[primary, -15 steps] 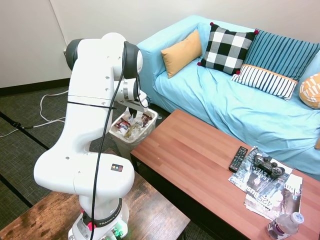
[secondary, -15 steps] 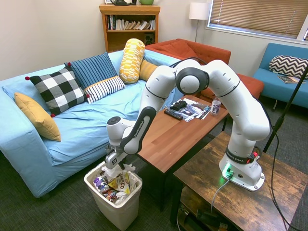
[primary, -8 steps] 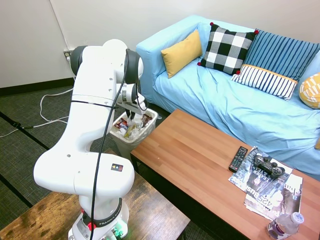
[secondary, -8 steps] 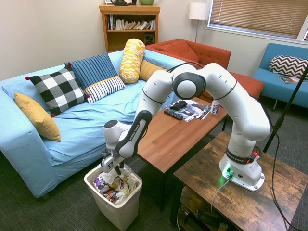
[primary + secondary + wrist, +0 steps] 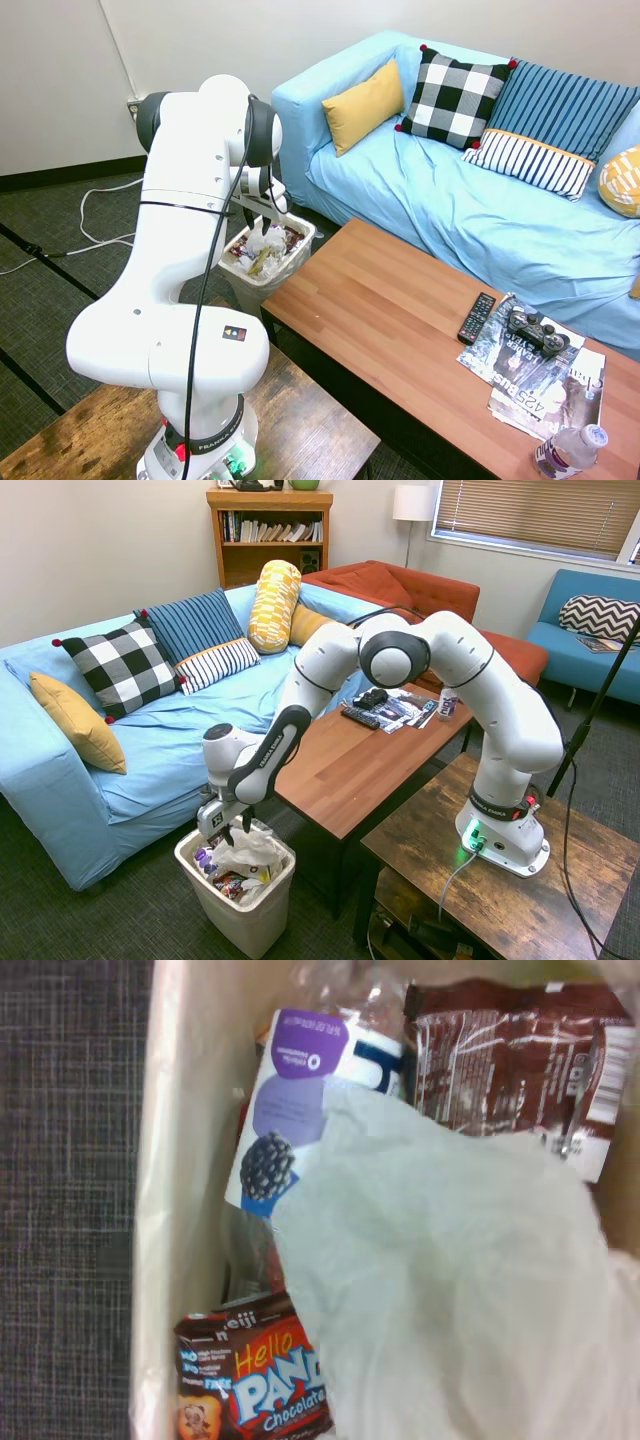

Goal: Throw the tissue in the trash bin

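Tissue [image 5: 245, 850], a soft crumpled white wad, lies on glossy snack wrappers [image 5: 255, 1385] inside the whitish round-cornered trash bin [image 5: 262, 912] on the carpet beside the wooden tabletop [image 5: 350, 770]. Claw [image 5: 228, 831] hovers just above it, fingers spread apart, gripping nothing.

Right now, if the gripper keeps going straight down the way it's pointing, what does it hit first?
Most likely the tissue, lying on the wrappers in the trash bin directly under the gripper; exact depth is unclear.
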Tool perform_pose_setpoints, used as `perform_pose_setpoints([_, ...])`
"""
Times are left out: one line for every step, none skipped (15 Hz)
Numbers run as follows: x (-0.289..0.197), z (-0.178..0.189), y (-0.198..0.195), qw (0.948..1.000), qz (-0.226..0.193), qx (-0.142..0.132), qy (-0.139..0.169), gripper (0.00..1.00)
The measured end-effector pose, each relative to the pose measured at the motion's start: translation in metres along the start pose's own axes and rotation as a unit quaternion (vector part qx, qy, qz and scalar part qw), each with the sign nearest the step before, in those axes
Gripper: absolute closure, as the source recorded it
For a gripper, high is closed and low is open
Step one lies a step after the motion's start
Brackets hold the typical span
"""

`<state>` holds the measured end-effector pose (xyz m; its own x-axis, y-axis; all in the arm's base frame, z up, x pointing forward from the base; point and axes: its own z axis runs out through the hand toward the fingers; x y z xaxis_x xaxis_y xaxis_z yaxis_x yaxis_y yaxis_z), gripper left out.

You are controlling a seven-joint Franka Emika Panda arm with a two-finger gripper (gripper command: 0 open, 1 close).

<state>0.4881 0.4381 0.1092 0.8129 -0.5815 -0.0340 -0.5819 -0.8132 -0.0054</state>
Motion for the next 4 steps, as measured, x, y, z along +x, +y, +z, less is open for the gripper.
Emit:
perform_pose_setpoints([0.002,-0.008,-0.002,1.0,0.002,0.001,0.005,0.0])
perform_pose_setpoints([0.003,-0.014,-0.003,1.0,0.004,0.003,0.008,0.0])
perform_pose_setpoints([0.004,-0.022,-0.003,0.9999,0.006,0.006,0.011,0.0])
perform_pose_setpoints([0.004,-0.03,-0.003,0.9998,0.01,0.01,0.014,0.0])
